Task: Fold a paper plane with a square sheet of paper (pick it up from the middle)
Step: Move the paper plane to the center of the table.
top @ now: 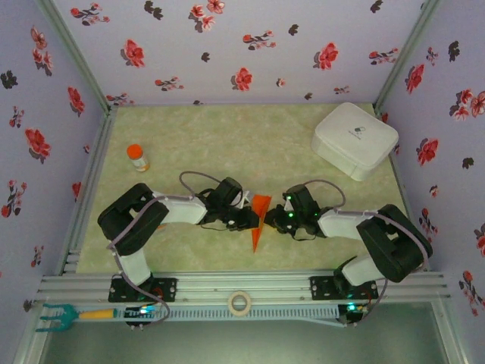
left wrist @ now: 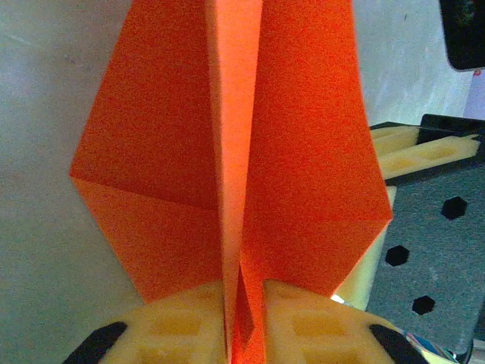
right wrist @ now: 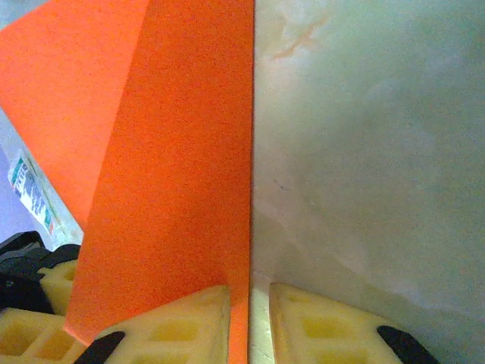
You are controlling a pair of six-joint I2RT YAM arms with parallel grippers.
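Observation:
The square sheet of paper, bright orange-red, is folded into a slim pointed dart, the paper plane (top: pixel 259 218). It stands on edge between my two grippers near the table's front, tip toward me. My left gripper (top: pixel 251 220) has its jaws closing on the centre ridge of the paper (left wrist: pixel 303 152), the left gripper (left wrist: pixel 244 294) not yet pressing it on both sides. My right gripper (top: pixel 275 220) faces it from the right. In the right wrist view the paper's upright wing (right wrist: pixel 174 189) lies against one finger of the right gripper (right wrist: pixel 250 294), with a narrow gap to the other.
A white case (top: pixel 355 139) sits at the back right. A small orange-capped bottle (top: pixel 137 157) stands at the left. A tape roll (top: pixel 239 302) and a teal tool (top: pixel 61 314) lie on the front rail. Floral walls enclose the table.

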